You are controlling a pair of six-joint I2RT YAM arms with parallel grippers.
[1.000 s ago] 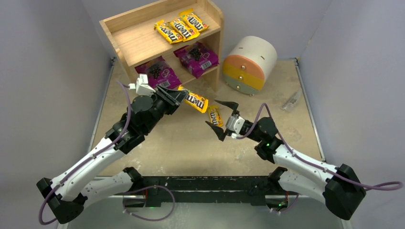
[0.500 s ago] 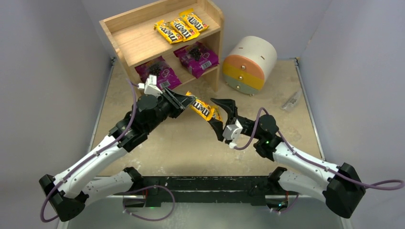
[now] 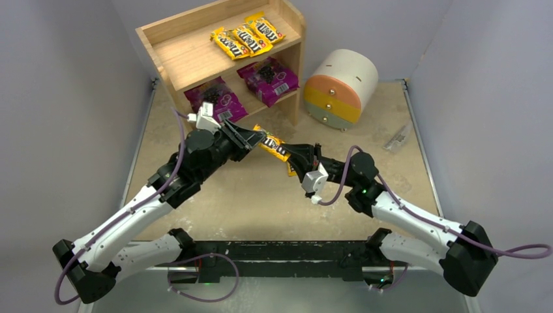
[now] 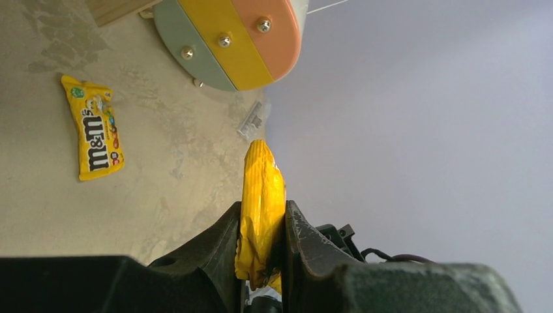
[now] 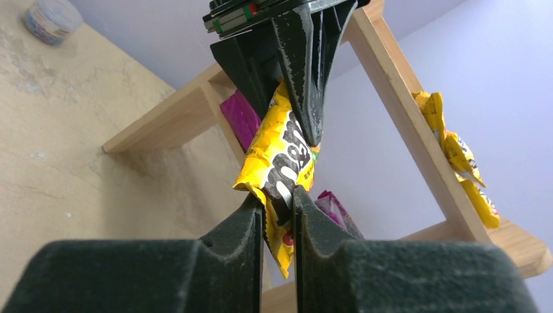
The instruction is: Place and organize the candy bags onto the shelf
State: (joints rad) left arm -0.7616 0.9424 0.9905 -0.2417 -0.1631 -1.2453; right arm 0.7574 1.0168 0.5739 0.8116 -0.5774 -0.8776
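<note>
Both the left end effector (image 3: 254, 138) and right end effector (image 3: 295, 160) clamp one M&M's packet (image 3: 275, 149), covering its ends. A second packet (image 4: 94, 135) lies mostly hidden from above.

Left gripper (image 4: 261, 218) clamped on a yellow candy packet (image 4: 262, 182), seen edge-on and sticking up past the fingertips. Second yellow packet (image 4: 94, 130) lies flat on the beige table (image 4: 59, 202), well left of it. Round drum (image 4: 241, 39) with green, yellow and orange drawers at top. Small clear item (image 4: 254, 119) near the wall (image 4: 424, 130), too blurred to identify.
</note>
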